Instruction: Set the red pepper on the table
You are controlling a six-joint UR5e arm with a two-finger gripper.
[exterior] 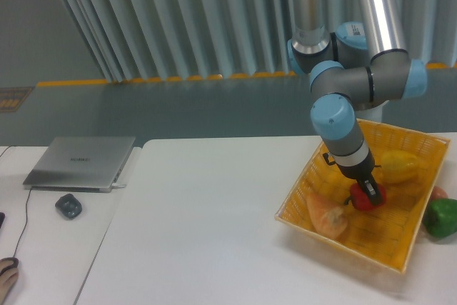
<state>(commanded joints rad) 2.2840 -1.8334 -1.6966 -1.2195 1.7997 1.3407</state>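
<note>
The red pepper (363, 201) lies inside the yellow wicker basket (314, 173) at the right side of the white table (207, 226). My gripper (366, 192) points down into the basket and sits right on the pepper, its dark fingers covering the top of it. I cannot tell from this view whether the fingers grip the pepper or only touch it.
In the basket also lie a yellow pepper (400, 166) and an orange vegetable (326, 213). A green pepper (441, 217) sits just outside the basket's right rim. A laptop (81, 162) and a mouse (68, 206) rest on the left desk.
</note>
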